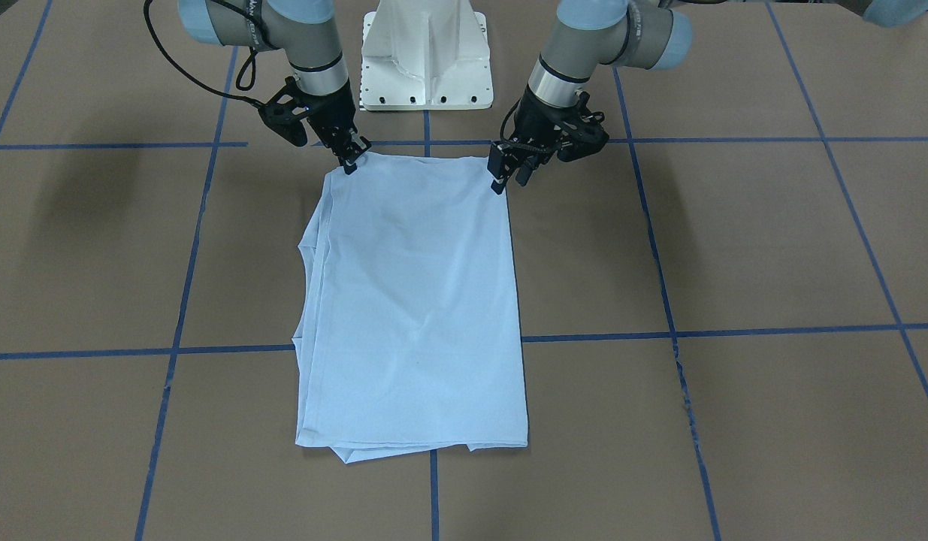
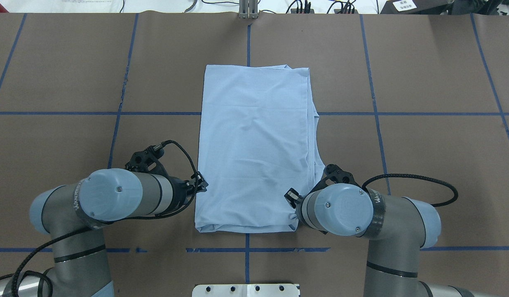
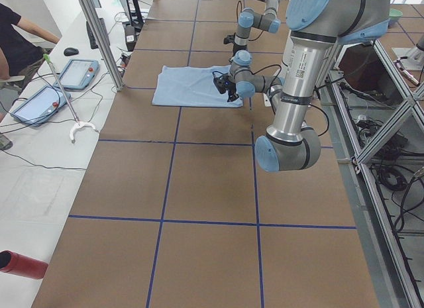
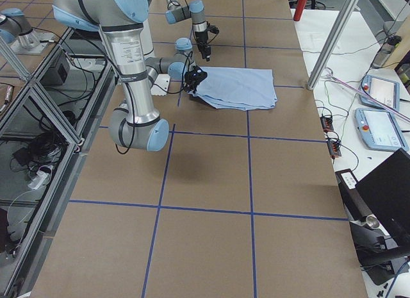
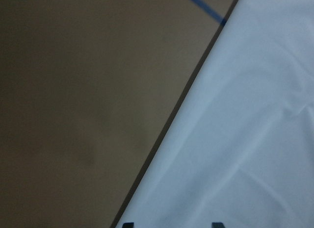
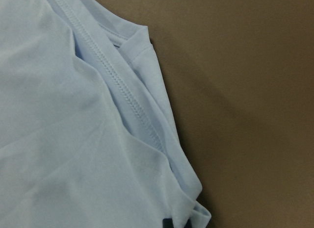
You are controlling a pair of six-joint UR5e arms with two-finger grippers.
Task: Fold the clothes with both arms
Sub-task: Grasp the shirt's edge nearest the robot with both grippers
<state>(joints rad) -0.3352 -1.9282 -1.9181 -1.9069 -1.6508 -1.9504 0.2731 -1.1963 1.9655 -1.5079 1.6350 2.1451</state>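
Observation:
The light blue T-shirt point(image 1: 418, 300) lies folded into a tall rectangle on the brown table, plain side up, its layered hems along one long side point(image 6: 122, 90). My left gripper point(image 1: 506, 180) stands at the shirt's near corner. It is open, and the left wrist view shows its fingertips point(image 5: 216, 224) over the cloth, just inside its edge point(image 5: 245, 139). At the other near corner my right gripper point(image 1: 351, 161) is shut on the shirt's corner. Its dark tips point(image 6: 176, 223) are together on the cloth. In the overhead view the shirt point(image 2: 254, 144) lies between both arms, and the right wrist hides that gripper.
The white pedestal base point(image 1: 426, 60) stands just behind the shirt's near edge. Blue tape lines point(image 1: 734, 330) grid the table. In the exterior left view a seated person point(image 3: 16, 43) and two tablets point(image 3: 79, 73) are at a side bench beyond a metal post point(image 3: 99, 36).

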